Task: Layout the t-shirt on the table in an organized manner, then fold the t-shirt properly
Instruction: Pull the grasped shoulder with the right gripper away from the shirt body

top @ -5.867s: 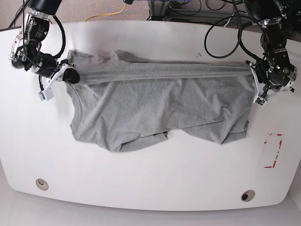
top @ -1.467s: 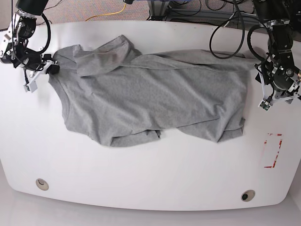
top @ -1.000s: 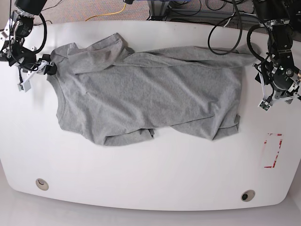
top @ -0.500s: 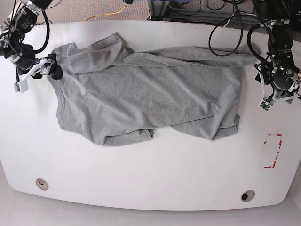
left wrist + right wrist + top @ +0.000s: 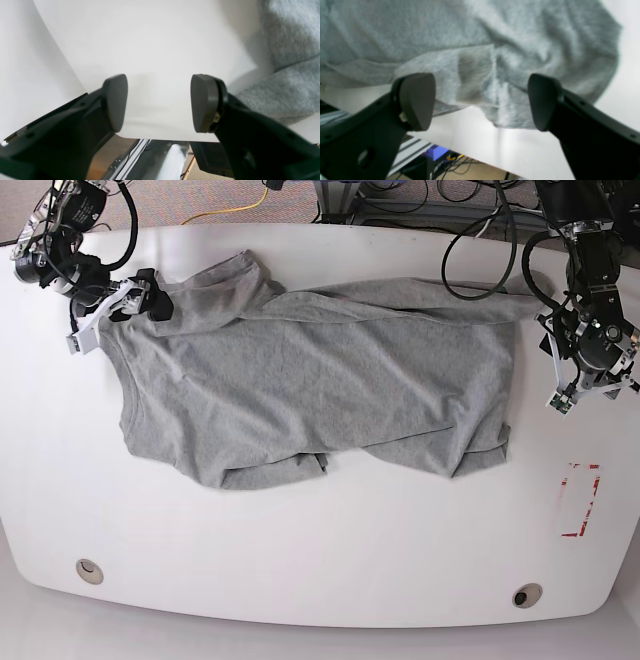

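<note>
You had nothing to read here: the t-shirt (image 5: 320,375) showed plain grey cloth with no lettering visible, and the bench (image 5: 330,560) carried only an unlettered red tape outline (image 5: 580,500).

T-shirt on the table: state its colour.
Heather grey t-shirt, clearest in the base view.

The t-shirt (image 5: 320,375) is soft heather-grey cloth with a slightly fuzzy, matt surface, the table (image 5: 330,550) is smooth glossy white, and the gripper pads (image 5: 116,101) look like matt dark plastic.
</note>
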Robot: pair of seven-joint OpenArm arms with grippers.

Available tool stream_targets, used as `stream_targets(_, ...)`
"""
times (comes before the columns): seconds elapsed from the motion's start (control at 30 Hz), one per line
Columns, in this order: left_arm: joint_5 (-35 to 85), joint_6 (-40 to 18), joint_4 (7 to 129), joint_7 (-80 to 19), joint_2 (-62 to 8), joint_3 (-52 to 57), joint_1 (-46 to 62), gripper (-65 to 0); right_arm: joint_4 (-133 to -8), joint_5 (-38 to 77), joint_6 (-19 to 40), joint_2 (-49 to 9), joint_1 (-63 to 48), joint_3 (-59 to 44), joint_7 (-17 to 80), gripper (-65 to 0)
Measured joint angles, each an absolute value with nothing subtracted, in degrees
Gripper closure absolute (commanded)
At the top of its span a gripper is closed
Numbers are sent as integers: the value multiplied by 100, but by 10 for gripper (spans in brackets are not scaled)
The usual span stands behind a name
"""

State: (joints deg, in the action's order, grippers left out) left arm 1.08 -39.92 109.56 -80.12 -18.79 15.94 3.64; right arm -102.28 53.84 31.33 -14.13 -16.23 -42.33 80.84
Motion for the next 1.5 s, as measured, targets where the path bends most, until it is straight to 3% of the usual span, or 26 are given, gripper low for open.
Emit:
stream_targets(0.33, 91, -3992, 10956, -8009, -1881, 1579, 364, -374, -10197, 5299, 3140, -1240, -1728, -4163, 8082, -552)
stream_targets(0.43, 110, -3992, 10956, -8009, -1876, 1579, 364, -374, -10051, 5319, 3155, -1243, -1706, -4163, 8079, -509)
stream_targets(0.77, 108, -3992, 10956, -8009, -1876, 1579, 364, -374, -9813, 5341, 3155, -1240, -1688, -4160, 8071, -122)
stream_targets(0.87, 110, -3992, 10956, -8009, -1876, 1579, 364, -374, -9813, 5334, 3155, -1243, -1632, -4150, 8084, -29)
stream_targets(0.93, 108, -3992, 10956, -8009, -1879, 1579, 364, -374, -9813, 5319, 3153, -1278, -1610, -4045, 8082, 0)
stream_targets(1.5, 108, -3992, 10956, -8009, -1879, 1579, 364, -374, -10422, 5883, 3157, -1271, -1706, -3981, 8082, 0)
